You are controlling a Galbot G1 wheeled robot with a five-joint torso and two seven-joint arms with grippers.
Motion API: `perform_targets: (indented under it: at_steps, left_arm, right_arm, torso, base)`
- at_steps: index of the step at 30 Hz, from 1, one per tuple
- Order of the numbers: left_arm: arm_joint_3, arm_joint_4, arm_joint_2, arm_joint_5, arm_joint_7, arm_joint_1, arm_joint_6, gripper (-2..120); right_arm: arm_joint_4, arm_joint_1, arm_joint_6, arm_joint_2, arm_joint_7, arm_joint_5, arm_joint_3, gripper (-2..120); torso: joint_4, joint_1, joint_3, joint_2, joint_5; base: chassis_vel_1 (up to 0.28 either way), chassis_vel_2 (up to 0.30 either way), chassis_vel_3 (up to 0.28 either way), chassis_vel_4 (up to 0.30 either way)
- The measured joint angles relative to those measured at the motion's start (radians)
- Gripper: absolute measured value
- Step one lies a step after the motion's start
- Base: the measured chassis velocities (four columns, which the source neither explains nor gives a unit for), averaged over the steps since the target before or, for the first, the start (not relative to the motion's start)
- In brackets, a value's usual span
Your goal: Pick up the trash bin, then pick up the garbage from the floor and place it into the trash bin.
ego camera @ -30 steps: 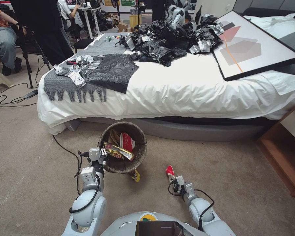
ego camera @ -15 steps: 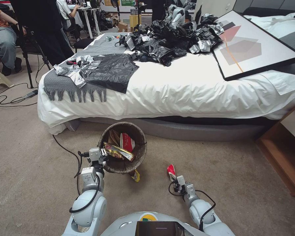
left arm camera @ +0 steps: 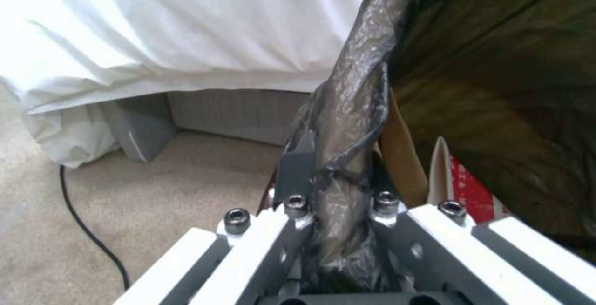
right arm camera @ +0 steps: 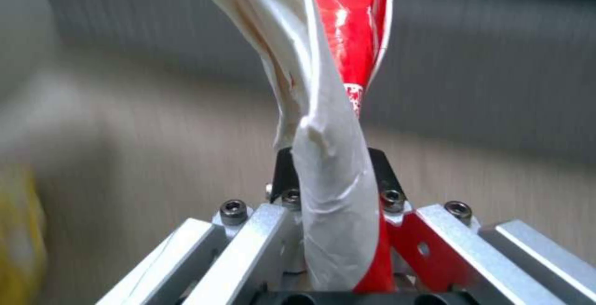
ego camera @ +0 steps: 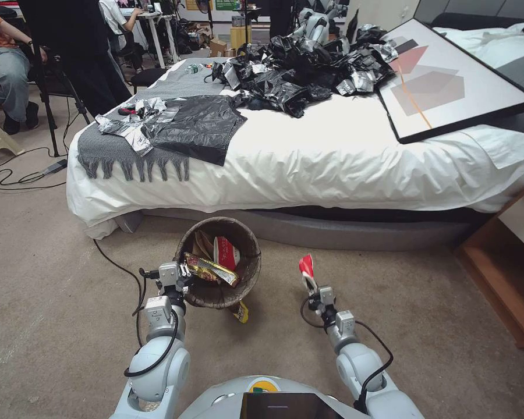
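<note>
Fingers (right arm camera: pixel 379 174) of the right gripper (ego camera: pixel 315 289) pinch a red-and-white wrapper (ego camera: pixel 307 269) above the carpet, beside the trash bin (ego camera: pixel 247 273); the left gripper (ego camera: pixel 181 277) clamps its bagged rim.

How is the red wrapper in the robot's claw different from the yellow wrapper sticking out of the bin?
The red wrapper stands upright, pinched in the right gripper beside the trash bin. The yellow wrapper lies slanted inside the bin, which the left gripper holds by its rim. Both are crumpled snack packets.
</note>
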Motion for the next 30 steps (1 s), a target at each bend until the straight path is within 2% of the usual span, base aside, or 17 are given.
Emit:
perform_targets:
  at_steps: [3, 9, 18, 24, 25, 30]
  left_arm:
    - [0.005, 0.002, -0.001, 0.002, 0.0, 0.0, 0.001, 2]
    - [0.018, -0.007, 0.0, -0.021, -0.006, 0.008, 0.034, 2]
    - [0.035, -0.023, 0.007, -0.041, -0.009, 0.024, 0.088, 2]
    - [0.045, -0.028, 0.007, -0.04, -0.008, 0.027, 0.098, 2]
    - [0.047, -0.032, 0.007, -0.04, -0.007, 0.029, 0.102, 2]
    - [0.048, -0.038, 0.007, -0.04, -0.006, 0.036, 0.104, 2]
  right_arm:
    - [0.108, -0.009, 0.073, 0.001, -0.057, 0.024, 0.002, 4]
    - [0.243, -0.015, 0.144, -0.005, -0.172, 0.034, -0.027, 4]
    - [0.437, 0.046, 0.131, -0.062, -0.272, 0.084, -0.134, 4]
    - [0.462, 0.099, 0.091, -0.109, -0.286, 0.109, -0.228, 4]
    - [0.453, 0.117, 0.078, -0.126, -0.287, 0.108, -0.271, 4]
    - [0.403, 0.133, 0.073, -0.126, -0.286, 0.088, -0.328, 4]
  torso:
    - [0.0001, 0.0, 0.0, 0.0, -0.0002]
    - [0.0, 0.0, 0.0, 0.0, -0.0001]
    - [0.0, 0.0, 0.0, 0.0, 0.0001]
    - [0.0002, 0.0, 0.0, 0.0, 0.0]
    - [0.0, 0.0, 0.0, 0.0, 0.0]
    - [0.0001, 0.0, 0.0, 0.0, 0.0]
  base:
    - [0.0, 0.0, 0.0, 0.0]
    - [0.0, 0.0, 0.0, 0.0]
    - [0.0, 0.0, 0.0, 0.0]
    - [0.0, 0.0, 0.0, 0.0]
    - [0.0, 0.0, 0.0, 0.0]
    - [0.0, 0.0, 0.0, 0.0]
